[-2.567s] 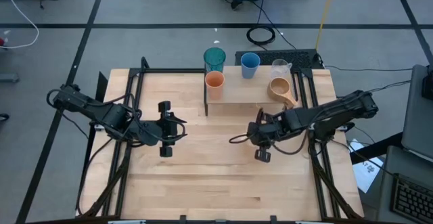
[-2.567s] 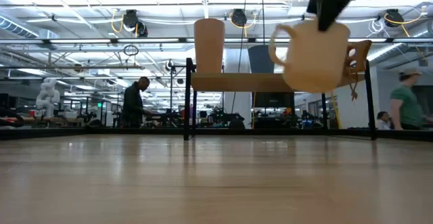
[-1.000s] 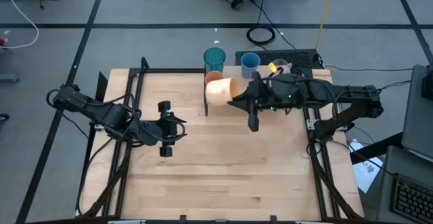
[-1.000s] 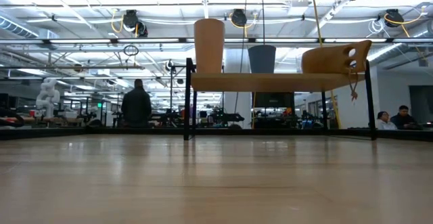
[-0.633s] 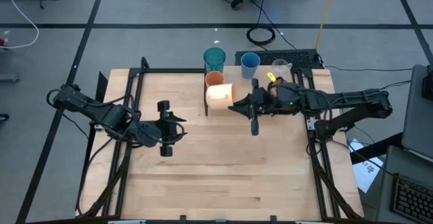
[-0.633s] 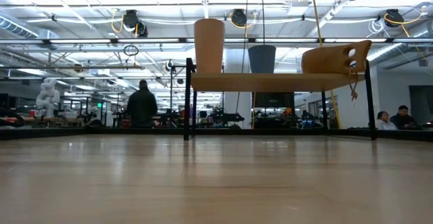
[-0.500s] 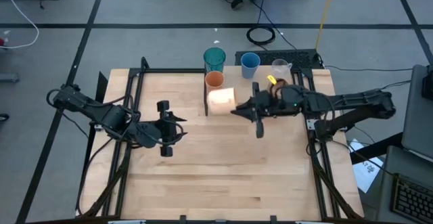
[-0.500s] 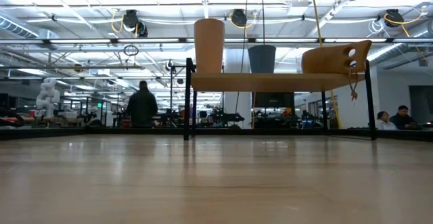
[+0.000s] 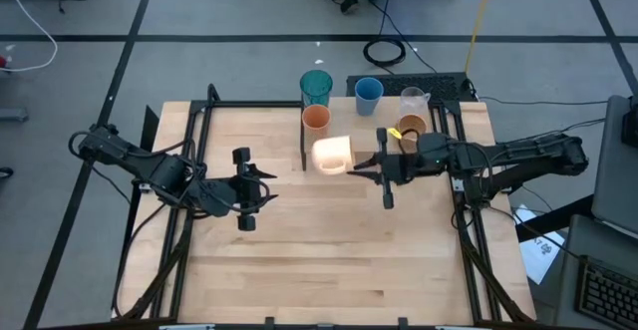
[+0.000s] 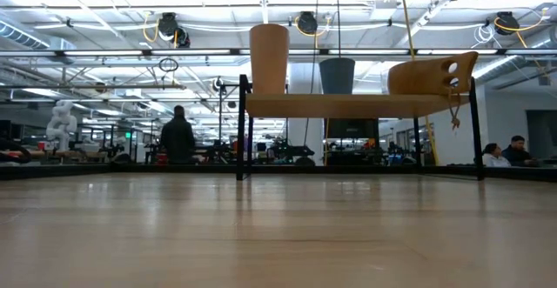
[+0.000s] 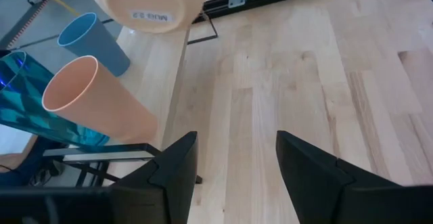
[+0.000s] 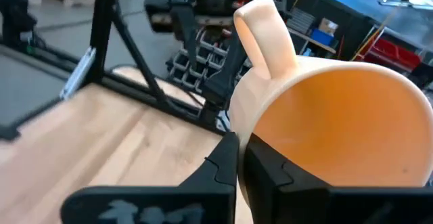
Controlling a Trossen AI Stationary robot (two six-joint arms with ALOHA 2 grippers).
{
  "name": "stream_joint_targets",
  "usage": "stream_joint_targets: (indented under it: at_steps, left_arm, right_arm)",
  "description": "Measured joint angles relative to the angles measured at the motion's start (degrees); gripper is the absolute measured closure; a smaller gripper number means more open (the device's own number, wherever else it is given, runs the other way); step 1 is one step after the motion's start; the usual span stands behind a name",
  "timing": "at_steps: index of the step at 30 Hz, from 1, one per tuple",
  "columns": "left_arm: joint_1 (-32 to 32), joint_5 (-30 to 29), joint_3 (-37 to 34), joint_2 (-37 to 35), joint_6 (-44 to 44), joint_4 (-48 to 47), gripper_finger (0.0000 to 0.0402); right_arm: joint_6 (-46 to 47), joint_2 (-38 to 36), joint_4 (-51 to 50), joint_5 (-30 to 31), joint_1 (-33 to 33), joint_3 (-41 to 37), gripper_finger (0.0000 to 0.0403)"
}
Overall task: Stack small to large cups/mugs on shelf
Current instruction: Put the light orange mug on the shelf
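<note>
Though the right pincer [image 9: 351, 163] grips the orange handled mug [image 9: 333, 155], its tips are hidden.

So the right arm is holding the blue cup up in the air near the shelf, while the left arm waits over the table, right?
Not quite: the right gripper holds the orange mug with a handle, tipped on its side, not the blue cup, which stands on the shelf. The high view shows this. The left gripper does wait over the table.
</note>
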Motion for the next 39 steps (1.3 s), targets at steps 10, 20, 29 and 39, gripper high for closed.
stream_joint_targets:
  at_steps: [10,20,29,39]
  left_arm:
    - [0.0,0.0,0.0,0.0,-0.1,0.0,0.0199]
    - [0.0,0.0,0.0,0.0,-0.1,-0.1,0.0199]
    - [0.0,0.0,0.0,0.0,-0.3,0.0,0.0199]
    - [0.0,0.0,0.0,0.0,-0.6,0.0,0.0199]
  right_arm:
    - [-7.5,0.0,-0.5,0.0,1.9,-0.9,0.0399]
    - [-4.4,0.0,-0.4,0.1,2.2,-0.9,0.0399]
    - [0.8,0.0,-0.4,0.5,2.2,-0.9,0.0399]
    - [10.3,0.0,0.1,4.9,2.1,-0.9,0.0399]
